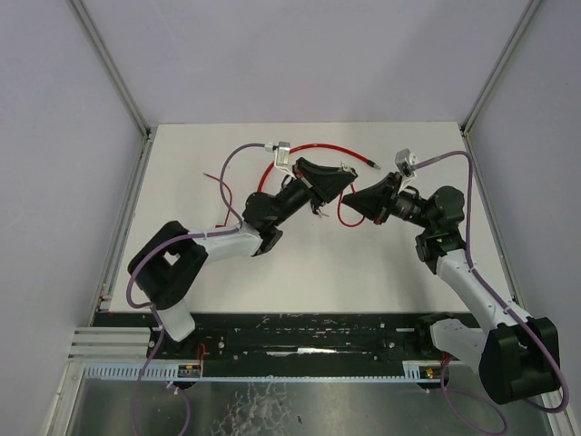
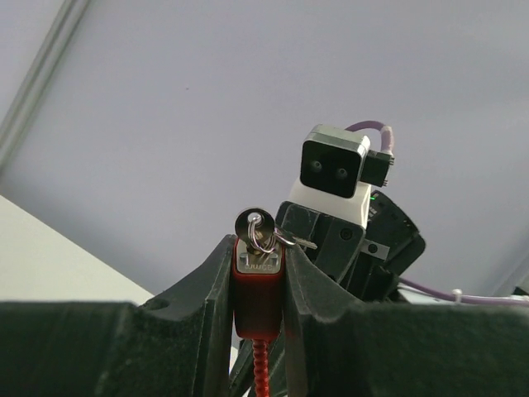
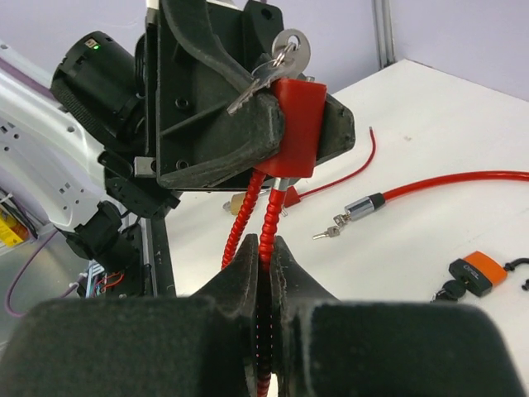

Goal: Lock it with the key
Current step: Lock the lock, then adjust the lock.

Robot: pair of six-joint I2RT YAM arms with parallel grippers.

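The lock is a red block (image 2: 259, 294) on a ribbed red cable (image 3: 266, 222). My left gripper (image 2: 259, 248) is shut on the block, one finger on each side, holding it up off the table. A silver key (image 2: 254, 225) sits in the block's top, with a ring and a second key hanging from it. In the right wrist view the same block (image 3: 296, 124) and key (image 3: 289, 50) sit in the left gripper's fingers (image 3: 248, 136). My right gripper (image 3: 266, 246) is shut on the ribbed cable just below the block. From above, the left gripper (image 1: 340, 180) and right gripper (image 1: 354, 202) meet tip to tip.
A second red cable (image 3: 463, 180) with a silver end (image 3: 364, 205) and small keys (image 3: 326, 232) lies on the white table (image 3: 430, 107). An orange padlock (image 3: 473, 273) lies to the right. A long red cable (image 1: 313, 147) loops across the table's far side.
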